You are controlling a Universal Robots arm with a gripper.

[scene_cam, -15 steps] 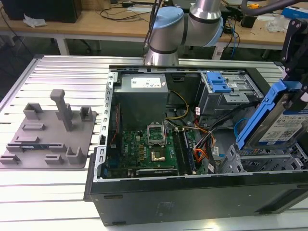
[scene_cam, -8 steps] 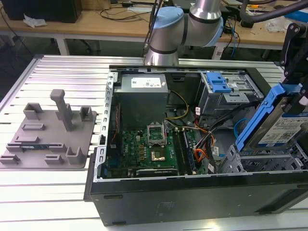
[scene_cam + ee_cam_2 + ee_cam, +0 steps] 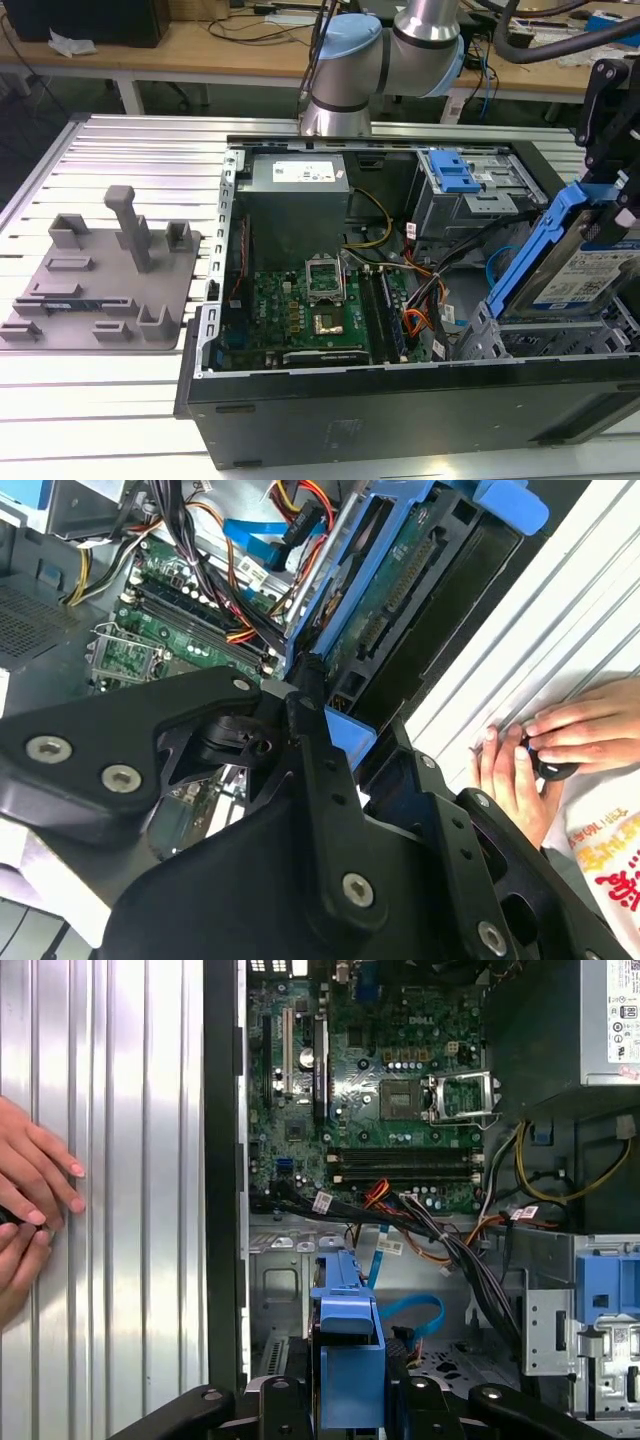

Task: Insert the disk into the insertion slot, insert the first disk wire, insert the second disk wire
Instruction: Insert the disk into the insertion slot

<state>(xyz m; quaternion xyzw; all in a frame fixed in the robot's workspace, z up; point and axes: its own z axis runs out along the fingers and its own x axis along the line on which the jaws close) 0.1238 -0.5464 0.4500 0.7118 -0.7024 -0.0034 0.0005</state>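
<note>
Disk (image 3: 590,272): flat grey slab, blue plastic frame, in gripper (image 3: 350,1392).

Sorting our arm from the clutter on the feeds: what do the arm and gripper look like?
The arm has silver-grey tube sections with rounded light-blue joint caps; a thick black hose curves beside it in the exterior view. The gripper is matt black: flat angular linkage bars pinned with round silver screws, ending in narrow black fingers.
</note>
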